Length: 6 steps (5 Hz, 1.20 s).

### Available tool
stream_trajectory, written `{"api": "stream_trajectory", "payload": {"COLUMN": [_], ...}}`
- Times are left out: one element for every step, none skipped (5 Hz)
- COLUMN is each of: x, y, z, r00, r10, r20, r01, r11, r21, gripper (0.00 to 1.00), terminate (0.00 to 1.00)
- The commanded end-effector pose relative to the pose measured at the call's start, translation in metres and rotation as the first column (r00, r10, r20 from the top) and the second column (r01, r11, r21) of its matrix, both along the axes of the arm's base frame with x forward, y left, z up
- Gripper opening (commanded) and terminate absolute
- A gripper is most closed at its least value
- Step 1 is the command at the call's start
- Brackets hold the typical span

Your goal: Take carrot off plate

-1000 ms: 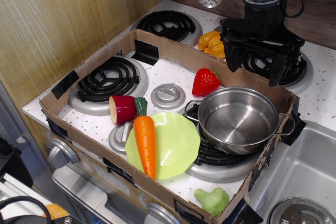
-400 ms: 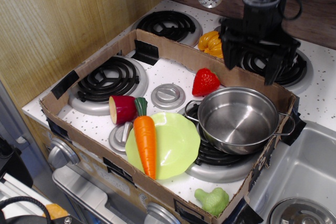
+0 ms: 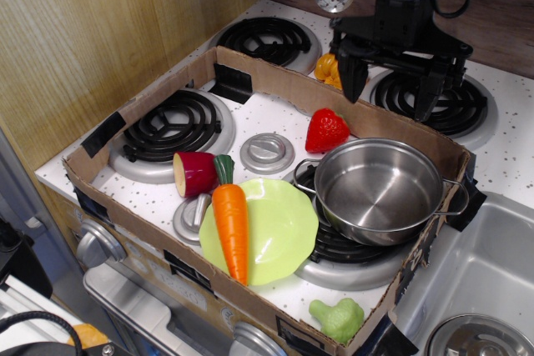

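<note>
The orange carrot [image 3: 231, 224] with a green stem lies along the left side of the lime-green plate [image 3: 279, 231], stem pointing away, tip toward the front cardboard wall. The plate sits at the front of the cardboard tray. My black gripper [image 3: 390, 87] hangs open and empty at the back right, above the tray's rear wall, far from the carrot.
A steel pot [image 3: 380, 189] stands right of the plate. A red strawberry toy [image 3: 326, 130], a dark red halved toy [image 3: 195, 173] and a yellow-orange pumpkin toy [image 3: 328, 67] lie nearby. A green toy [image 3: 338, 318] sits at the front. Cardboard walls [image 3: 133, 224] ring the stove. A sink [image 3: 476, 281] is at the right.
My gripper has moved left and slightly back along the rear of the tray, with its fingers spread wider. The carrot and plate have not moved.
</note>
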State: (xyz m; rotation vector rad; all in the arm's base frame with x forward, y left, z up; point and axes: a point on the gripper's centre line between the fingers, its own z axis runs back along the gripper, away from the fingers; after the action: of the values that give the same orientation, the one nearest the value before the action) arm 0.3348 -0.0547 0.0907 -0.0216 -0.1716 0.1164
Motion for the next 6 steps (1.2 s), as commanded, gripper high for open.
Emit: {"api": "stream_trajectory", "payload": {"x": [-0.028,-0.042,-0.055,-0.071,-0.087,-0.101], "y": [0.01,0.018,0.028,0.038,0.047,0.056], "z": [0.021,0.025,0.023,0.017,0.007,-0.009], "r00": [0.906,0.847,0.823,0.817,0.81,0.798], "r10": [0.424,0.522,0.554,0.558,0.578,0.6], "r20": [-0.017,-0.097,-0.126,-0.144,-0.1,-0.058], "r01": [-0.424,-0.524,-0.554,-0.558,-0.579,-0.602], "r11": [0.905,0.851,0.832,0.829,0.815,0.799], "r21": [-0.021,0.005,0.038,0.048,0.02,-0.011], "gripper": [1.0,1.0,1.0,1.0,1.0,1.0], "terminate": [0.0,0.0,0.0,0.0,0.0,0.0]}}
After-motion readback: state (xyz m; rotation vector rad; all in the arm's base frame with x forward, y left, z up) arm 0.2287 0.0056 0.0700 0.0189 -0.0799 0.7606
